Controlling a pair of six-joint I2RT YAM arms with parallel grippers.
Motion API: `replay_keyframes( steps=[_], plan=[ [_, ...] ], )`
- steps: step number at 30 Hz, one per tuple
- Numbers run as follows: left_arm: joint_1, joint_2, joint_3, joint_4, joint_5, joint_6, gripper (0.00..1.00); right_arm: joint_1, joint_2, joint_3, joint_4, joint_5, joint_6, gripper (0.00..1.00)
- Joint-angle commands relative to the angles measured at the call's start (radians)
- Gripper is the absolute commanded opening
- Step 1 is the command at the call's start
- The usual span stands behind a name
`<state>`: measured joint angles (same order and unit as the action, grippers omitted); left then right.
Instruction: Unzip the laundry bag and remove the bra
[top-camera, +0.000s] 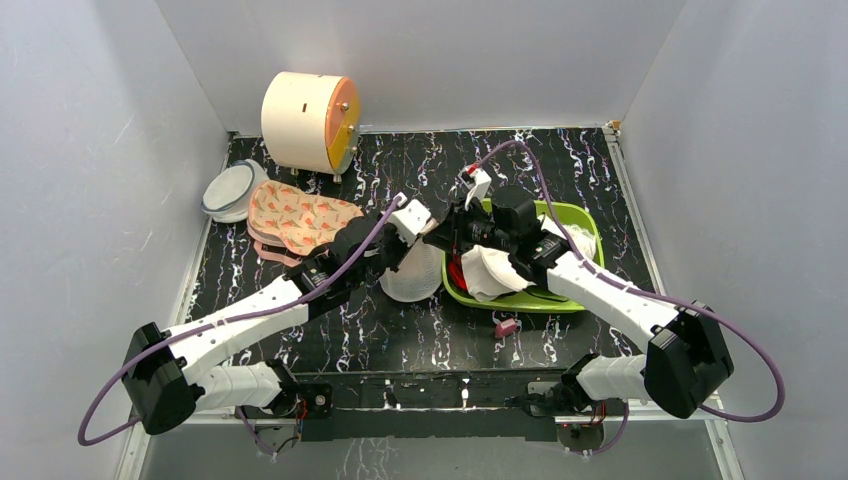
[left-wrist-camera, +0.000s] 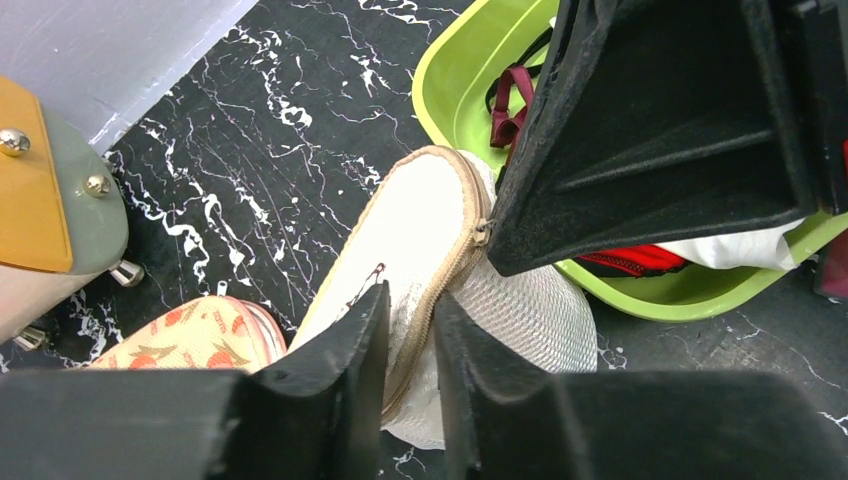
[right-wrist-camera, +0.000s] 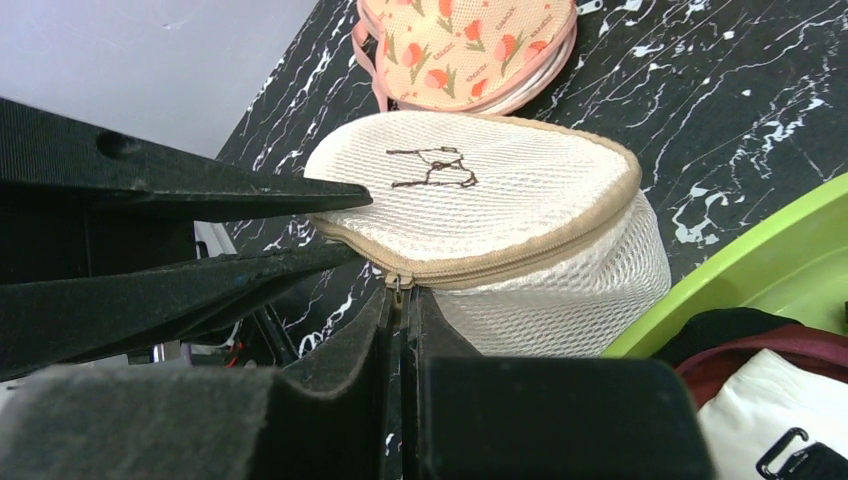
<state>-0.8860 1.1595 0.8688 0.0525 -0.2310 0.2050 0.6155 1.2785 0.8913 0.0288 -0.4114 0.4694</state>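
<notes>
The laundry bag, a white mesh dome with a tan rim zipper, is held up above the black marbled table beside the green basin. Its black mark faces up. My left gripper is shut on the bag's rim, one finger on each side of the zipper seam. My right gripper is shut on the zipper pull at the rim's near side. In the top view both grippers meet over the bag, the left and the right. The zipper looks closed where it shows. The bra is hidden.
The green basin holds white garments with black trim and red cloth. A pink patterned round pouch and a grey-rimmed white disc lie at the left. A cream drum stands at the back. A small pink object lies near the front.
</notes>
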Motion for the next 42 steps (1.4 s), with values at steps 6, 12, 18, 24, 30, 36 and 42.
replay_keyframes(
  steps=[6, 12, 18, 24, 30, 36, 42],
  plan=[
    [-0.001, -0.068, -0.027, 0.074, -0.042, 0.032, 0.01, 0.003, -0.05, -0.015, 0.05, 0.086, -0.002, 0.0],
    [-0.001, -0.131, -0.064, 0.128, -0.084, 0.048, 0.0, -0.008, -0.054, -0.021, 0.032, 0.158, 0.0, 0.0],
    [-0.001, -0.17, -0.082, 0.149, -0.081, 0.058, 0.0, -0.043, -0.045, -0.035, 0.017, 0.178, -0.008, 0.0],
    [-0.002, -0.189, -0.084, 0.151, -0.077, 0.063, 0.0, -0.126, 0.002, -0.066, 0.025, 0.103, 0.002, 0.0],
    [-0.001, -0.187, -0.084, 0.148, -0.08, 0.071, 0.0, -0.186, 0.022, -0.084, 0.057, -0.01, 0.026, 0.0],
    [-0.001, -0.151, -0.064, 0.117, -0.058, 0.077, 0.02, -0.172, 0.01, -0.069, 0.089, -0.122, 0.028, 0.0],
    [-0.001, -0.108, -0.044, 0.084, -0.015, 0.08, 0.19, -0.131, -0.012, -0.041, 0.099, -0.147, 0.032, 0.0]
  ],
)
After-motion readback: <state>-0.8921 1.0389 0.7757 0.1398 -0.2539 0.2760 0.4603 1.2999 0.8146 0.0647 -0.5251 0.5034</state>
